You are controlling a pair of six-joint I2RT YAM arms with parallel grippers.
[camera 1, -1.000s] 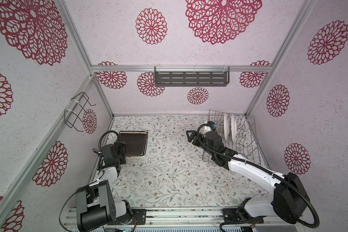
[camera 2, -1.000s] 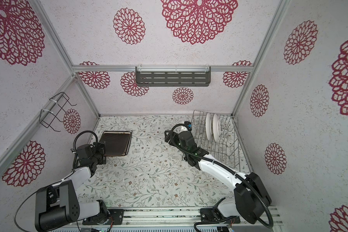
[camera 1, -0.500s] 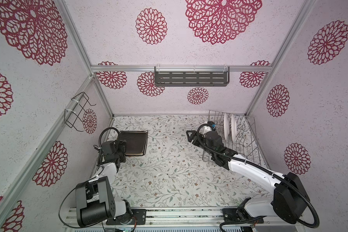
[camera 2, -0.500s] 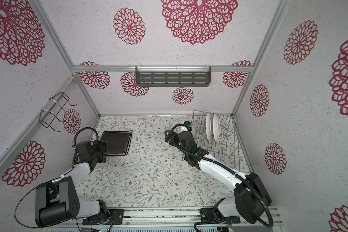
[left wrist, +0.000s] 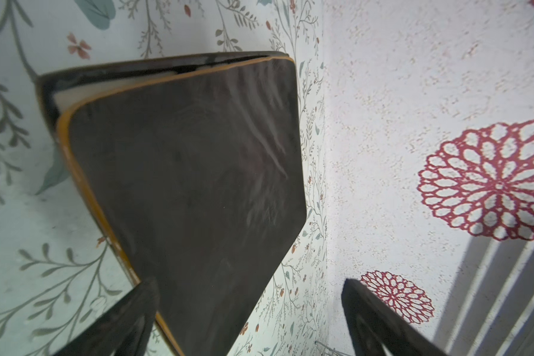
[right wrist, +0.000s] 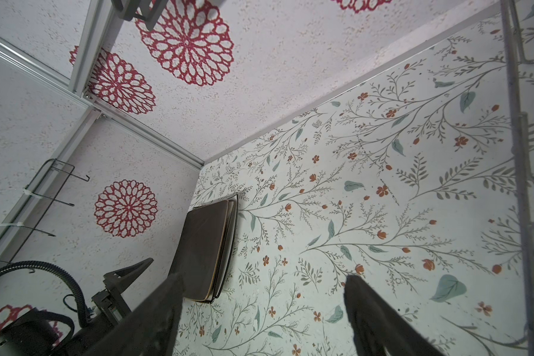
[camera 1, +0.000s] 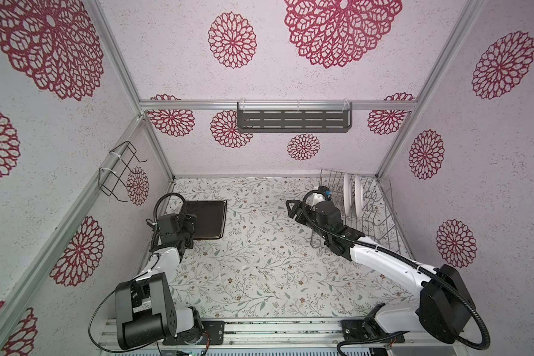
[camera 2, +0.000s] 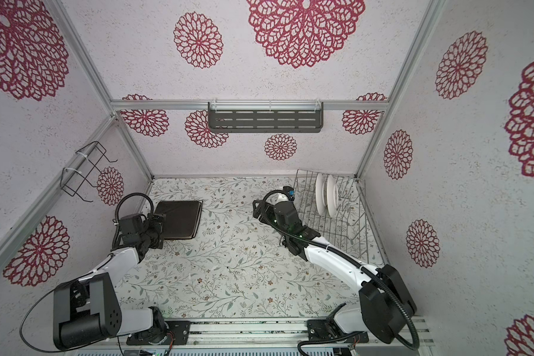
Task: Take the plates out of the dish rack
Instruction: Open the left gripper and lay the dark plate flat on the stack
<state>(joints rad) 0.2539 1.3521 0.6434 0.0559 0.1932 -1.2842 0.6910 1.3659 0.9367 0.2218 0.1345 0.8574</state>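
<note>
The plates (camera 1: 352, 195) left to unload, two round white ones, stand upright and close together in the dish rack (camera 1: 379, 225) at the surface's far right corner. Your right gripper (right wrist: 264, 279), wide and empty, faces away. Swinging round, it could snag the rack or tip a plate. The left wrist view shows the black top plate (left wrist: 185, 172) askew on those beneath, by your wide-open left gripper (left wrist: 248, 283).

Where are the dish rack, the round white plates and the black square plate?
dish rack (camera 1: 378, 226), in a top view, bare grid base.
round white plates (camera 1: 348, 197), in a top view, left plate's face.
black square plate (left wrist: 191, 185), left wrist view, centre of dark face.
</note>
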